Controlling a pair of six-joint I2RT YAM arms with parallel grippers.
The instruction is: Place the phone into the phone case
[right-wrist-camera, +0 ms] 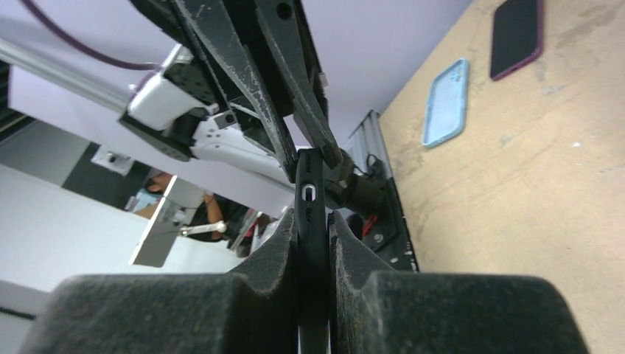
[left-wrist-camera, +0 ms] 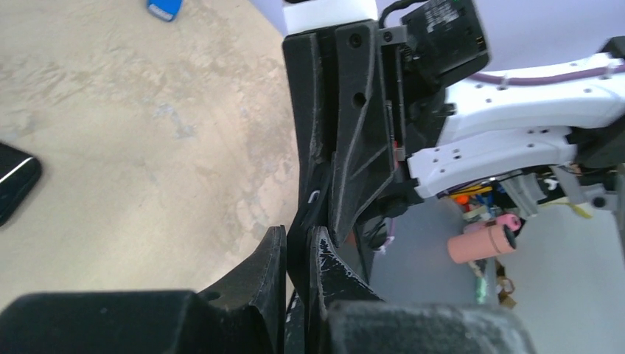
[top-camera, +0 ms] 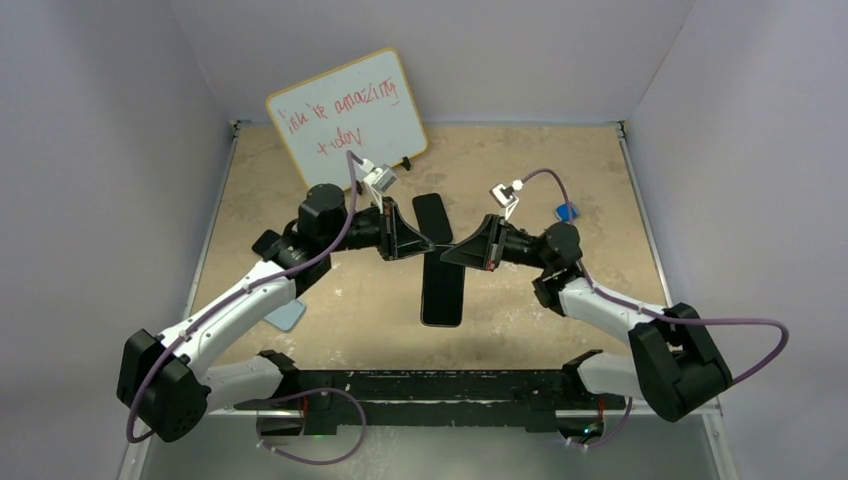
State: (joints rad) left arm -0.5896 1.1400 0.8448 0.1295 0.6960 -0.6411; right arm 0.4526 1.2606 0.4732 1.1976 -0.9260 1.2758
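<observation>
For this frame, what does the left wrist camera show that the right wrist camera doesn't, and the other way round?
Only left wrist: a small bright blue object at the top edge and the corner of a black phone at the left edge. Only right wrist: a light blue case and a dark phone with a purple rim, lying apart on the table. Both: the black case edge-on, clamped by the left gripper and the right gripper from opposite ends.

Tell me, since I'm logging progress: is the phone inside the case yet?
Apparently in: another black phone lies on the table, while left gripper and right gripper hold the black case aloft with the phone in it.
</observation>
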